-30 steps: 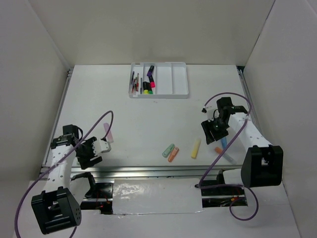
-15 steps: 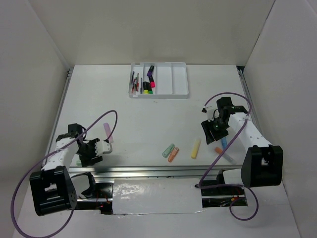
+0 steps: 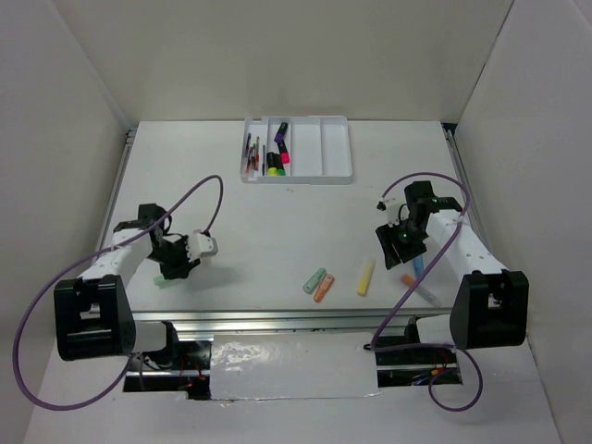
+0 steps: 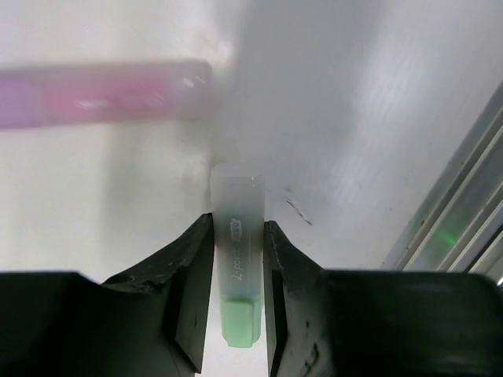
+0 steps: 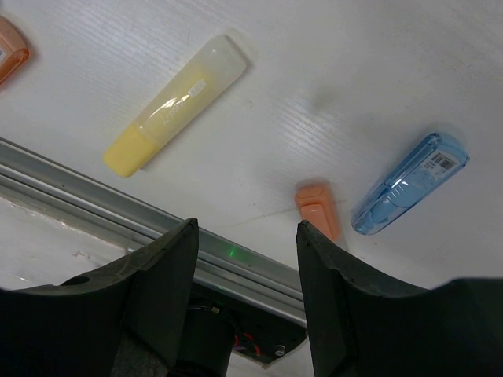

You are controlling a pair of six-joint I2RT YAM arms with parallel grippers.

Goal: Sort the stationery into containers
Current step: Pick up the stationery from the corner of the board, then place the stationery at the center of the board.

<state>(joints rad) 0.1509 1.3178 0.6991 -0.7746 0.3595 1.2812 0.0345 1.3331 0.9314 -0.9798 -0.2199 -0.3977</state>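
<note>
My left gripper is shut on a pale green marker at the near left of the table; the marker's end shows below the gripper. A pink marker lies just beyond the fingertips. My right gripper is open and empty above the table's near right. Under it lie a yellow marker, an orange marker and a blue marker. The white divided tray stands at the far middle, with thin pens and highlighters in its left compartments.
A green marker and an orange marker lie side by side at the near middle, left of the yellow one. A metal rail runs along the table's near edge. White walls enclose the table.
My left gripper has moved away from the near edge and slightly right, with the green marker between its fingers; it now covers the pink marker from above. The right arm has not moved.
</note>
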